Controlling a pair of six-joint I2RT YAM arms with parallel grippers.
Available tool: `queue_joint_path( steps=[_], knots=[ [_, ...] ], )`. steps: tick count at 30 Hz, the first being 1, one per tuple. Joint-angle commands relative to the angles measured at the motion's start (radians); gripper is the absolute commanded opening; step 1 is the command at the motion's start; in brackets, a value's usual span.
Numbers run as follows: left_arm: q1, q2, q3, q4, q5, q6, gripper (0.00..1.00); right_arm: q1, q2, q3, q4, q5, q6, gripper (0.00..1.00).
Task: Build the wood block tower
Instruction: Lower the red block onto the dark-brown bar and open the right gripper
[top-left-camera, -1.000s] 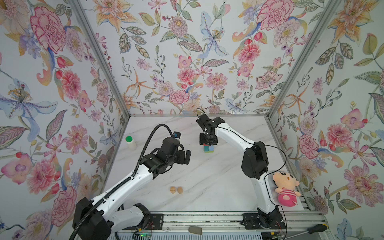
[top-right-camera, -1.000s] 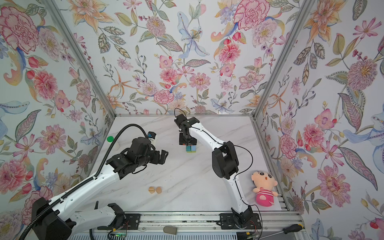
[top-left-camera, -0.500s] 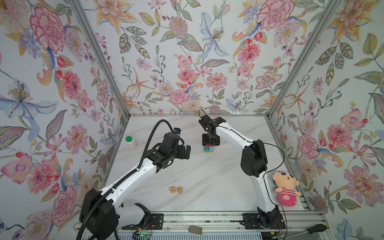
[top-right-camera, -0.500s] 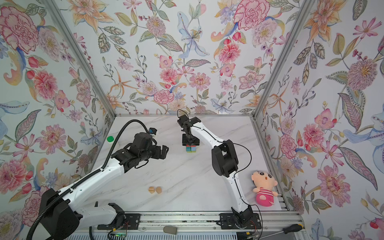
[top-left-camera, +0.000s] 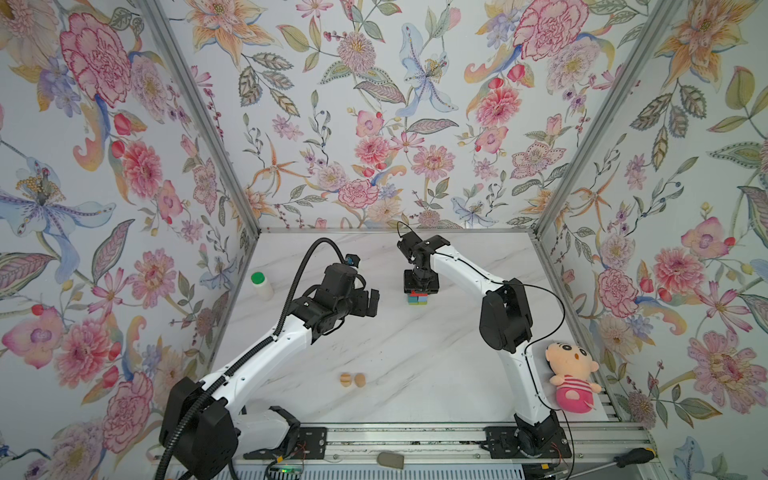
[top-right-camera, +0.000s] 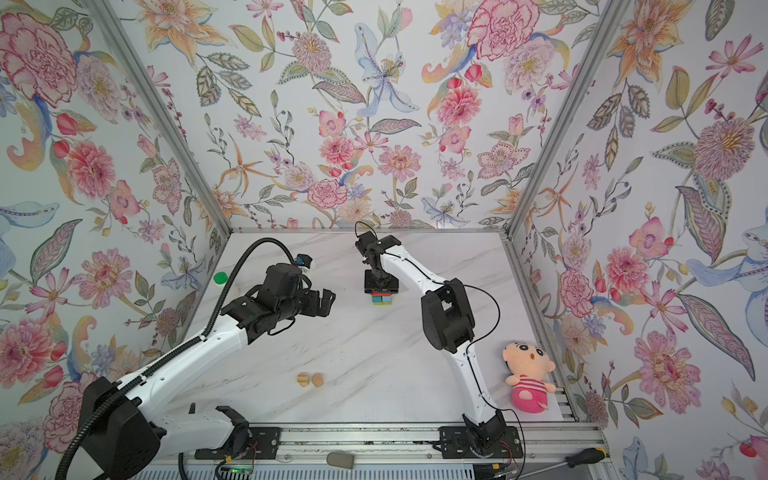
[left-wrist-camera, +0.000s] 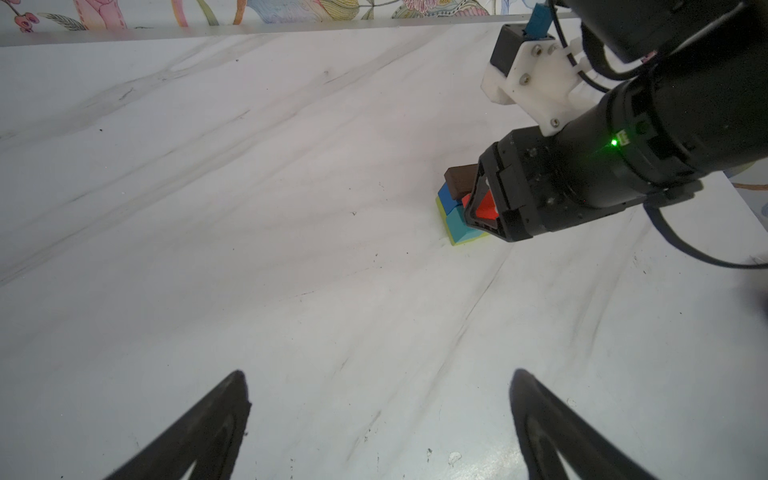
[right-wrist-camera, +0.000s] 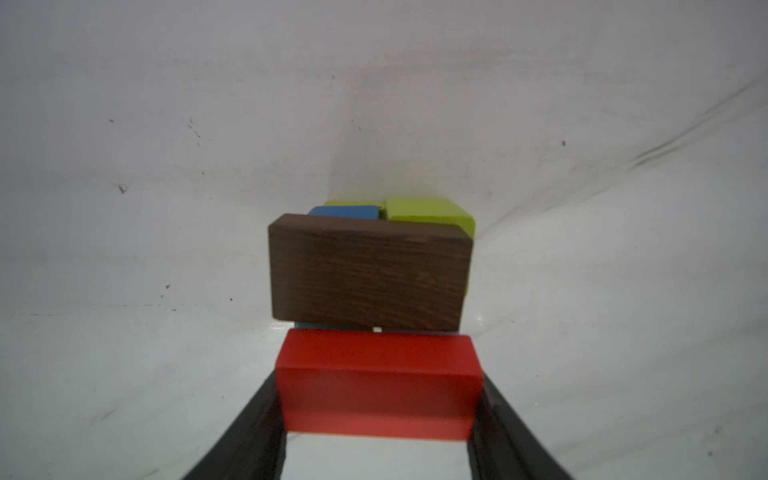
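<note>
Right wrist view: my right fingers (right-wrist-camera: 503, 428) pinch the red oblong wooden block (right-wrist-camera: 378, 386) beside the dark-brown oblong wooden block (right-wrist-camera: 370, 274) atop lime-green and blue painted wooden cubes (right-wrist-camera: 428, 212) far back on the table (top-left-camera: 415, 353), left fingers (left-wrist-camera: 208, 428) spread empty, and I judge an off-centre release could topple both.

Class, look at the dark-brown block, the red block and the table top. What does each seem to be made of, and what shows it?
Dark-brown block: wood, stained and matt; fine grain lines run along its face.
Red block: probably wood under smooth opaque paint with a slight sheen; no grain shows.
Table top: marble-look surface, white with grey veins; stone or printed laminate cannot be told.
</note>
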Motion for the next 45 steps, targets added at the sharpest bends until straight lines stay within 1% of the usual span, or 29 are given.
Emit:
queue_joint_path(
  steps=[1, 34, 45],
  knots=[
    [0.015, 0.002, 0.025, 0.002, 0.013, 0.021, 0.99, 0.003, 0.023, 0.021, -0.028, -0.008, -0.002, 0.52],
    [0.065, -0.02, 0.01, -0.018, 0.021, 0.038, 0.99, -0.01, 0.053, 0.041, -0.03, -0.015, 0.001, 0.58],
    [0.074, -0.026, 0.005, -0.018, 0.03, 0.039, 0.99, -0.012, 0.049, 0.04, -0.03, -0.013, 0.001, 0.62]
  ],
)
